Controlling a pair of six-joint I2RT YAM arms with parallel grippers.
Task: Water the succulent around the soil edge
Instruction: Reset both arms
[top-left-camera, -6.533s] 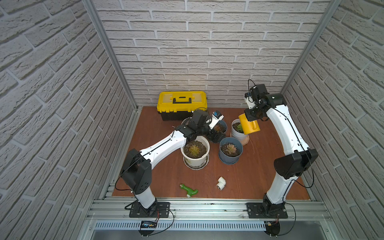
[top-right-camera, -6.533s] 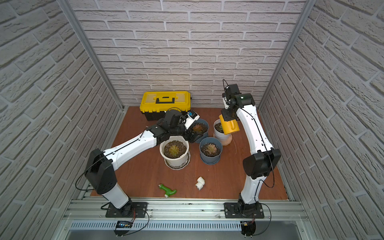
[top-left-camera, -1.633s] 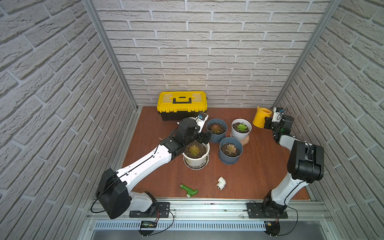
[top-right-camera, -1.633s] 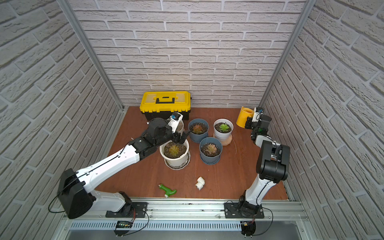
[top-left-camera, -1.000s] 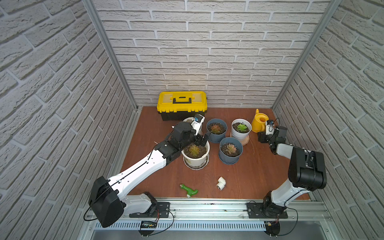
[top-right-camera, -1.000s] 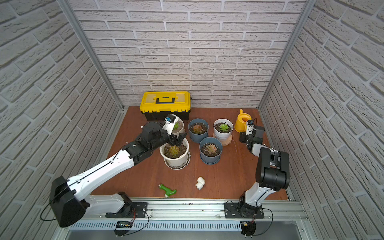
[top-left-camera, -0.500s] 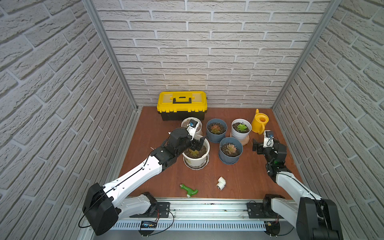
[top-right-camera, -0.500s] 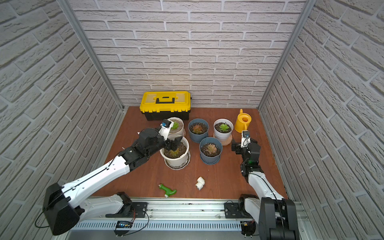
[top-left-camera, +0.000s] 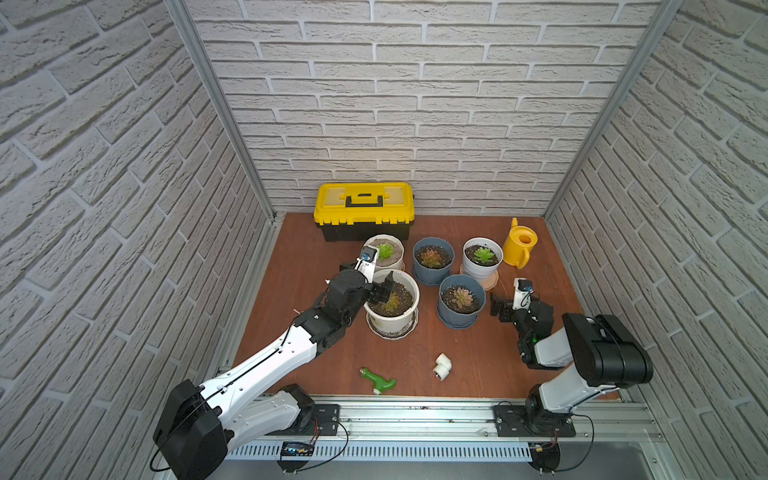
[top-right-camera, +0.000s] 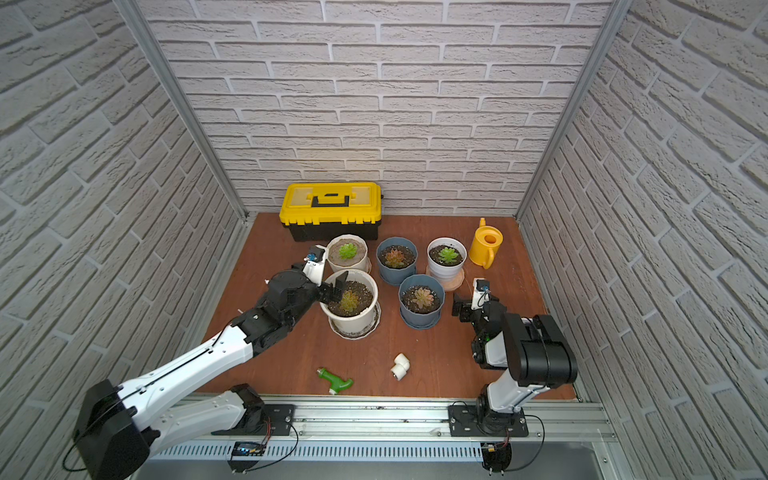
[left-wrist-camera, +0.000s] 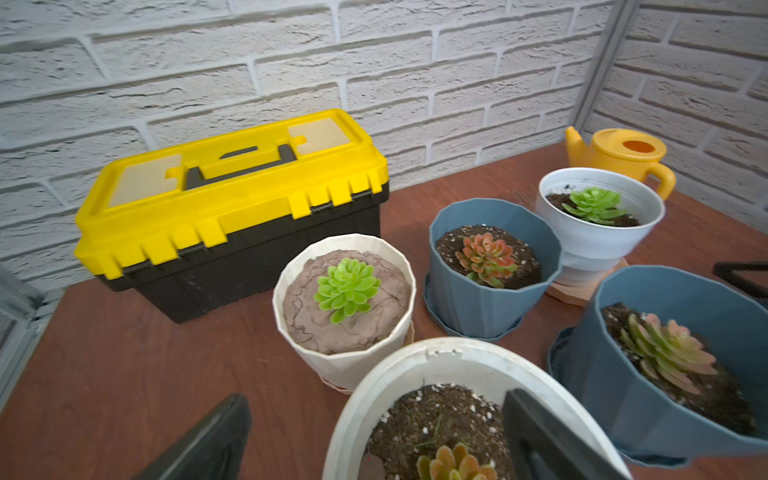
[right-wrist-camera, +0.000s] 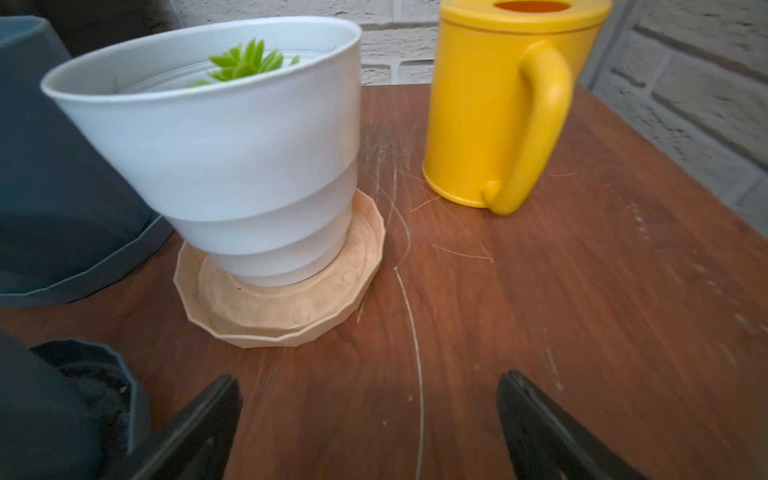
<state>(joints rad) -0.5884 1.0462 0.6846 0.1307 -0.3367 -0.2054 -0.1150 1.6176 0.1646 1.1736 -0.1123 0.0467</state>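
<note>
Succulent (top-left-camera: 483, 254), the green one, is found at the back right of the table (top-left-camera: 478, 365), planted in the small white pot (top-left-camera: 478, 272) that stands on a beige saucer (top-left-camera: 493, 284). The yellow watering can (top-left-camera: 519, 246), which was held tilted over that pot some seconds ago, has been set upright just beside it near the corner and is touched by nothing. The right gripper (top-left-camera: 498, 308) has been opened within the last second and drawn back toward the front. Its jaws are spread wide and nothing is held. The left gripper (top-left-camera: 382, 291), likewise wide and empty, hovers above the large cream pot (top-left-camera: 390, 322). The pour is judged finished, though wetting at the soil edge cannot be made out.
</note>
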